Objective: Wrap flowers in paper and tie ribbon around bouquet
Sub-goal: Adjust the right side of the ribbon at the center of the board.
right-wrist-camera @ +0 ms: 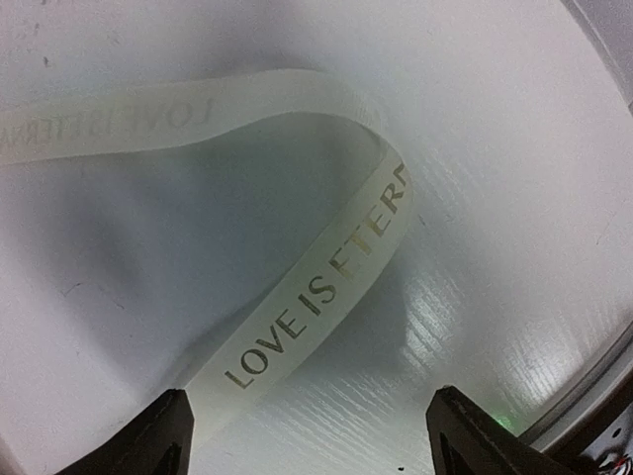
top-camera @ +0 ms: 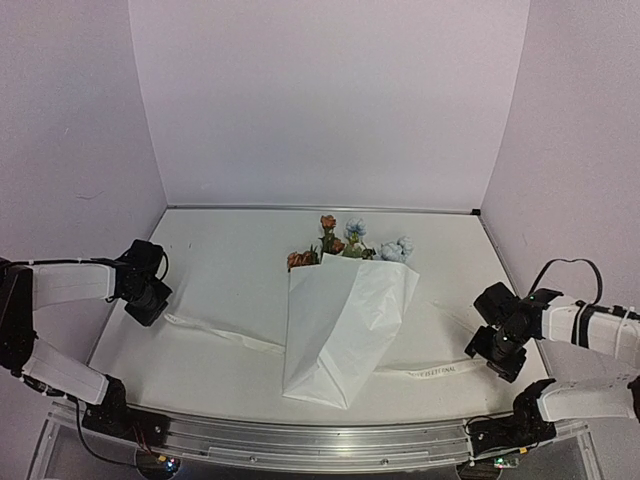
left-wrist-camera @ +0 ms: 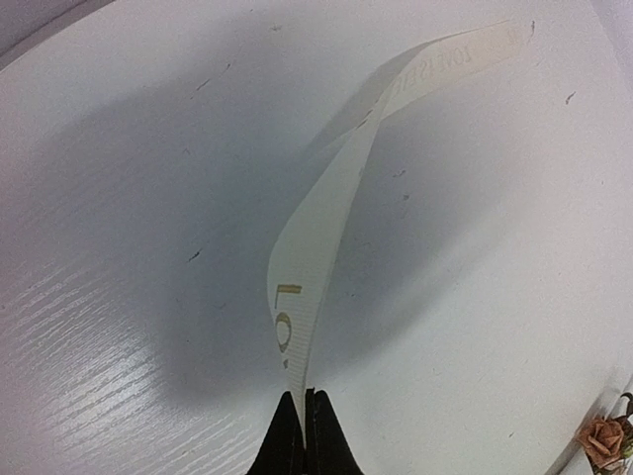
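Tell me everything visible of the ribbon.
The ribbon is a narrow, cream, translucent band printed LOVE IS ETERNAL in gold. The shut left end effector pinches one end, lifted and twisted. It disappears at the bouquet, then reappears, its other end looping on the table within the open right end effector.

There is 1 table (top-camera: 220, 260), and on it 1 bouquet (top-camera: 347, 300) in 1 sheet of paper (top-camera: 330, 352), plus 1 ribbon (top-camera: 430, 371). The bouquet shows 3 orange blooms (top-camera: 327, 222) and 2 pale blue blooms (top-camera: 355, 229), perhaps a 3rd, too small to tell. There are 2 arms and 2 grippers: left gripper (top-camera: 149, 303) and right gripper (top-camera: 498, 353), each with 2 fingers.
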Controlling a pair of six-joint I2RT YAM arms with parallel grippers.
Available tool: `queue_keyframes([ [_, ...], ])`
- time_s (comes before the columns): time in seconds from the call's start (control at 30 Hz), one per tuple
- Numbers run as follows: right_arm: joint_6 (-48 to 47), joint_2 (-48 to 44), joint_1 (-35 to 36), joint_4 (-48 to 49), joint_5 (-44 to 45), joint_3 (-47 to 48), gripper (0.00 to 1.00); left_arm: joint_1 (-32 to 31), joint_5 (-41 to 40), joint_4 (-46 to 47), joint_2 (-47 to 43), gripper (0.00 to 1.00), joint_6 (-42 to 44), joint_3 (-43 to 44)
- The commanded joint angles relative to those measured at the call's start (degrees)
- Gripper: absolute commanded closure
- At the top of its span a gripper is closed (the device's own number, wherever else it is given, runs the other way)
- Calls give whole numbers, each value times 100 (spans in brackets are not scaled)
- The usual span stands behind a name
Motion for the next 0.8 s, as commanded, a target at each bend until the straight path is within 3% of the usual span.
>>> queue_keyframes([
  [0.0, -24, 471, -369, 539, -231, -66, 34, 36, -154, 70, -61, 100, 206, 253],
  [0.17, -345, 1343, -877, 1153, -682, 198, 80, 65, -197, 76, -37, 100, 230, 301],
  [0.27, -549, 1883, -1004, 1304, -941, 563, 98, 135, -161, 119, 47, 100, 270, 331],
  [0.77, -1280, 3048, -1940, 1294, -1261, 1917, 100, 325, 341, 556, 852, 100, 774, 697],
])
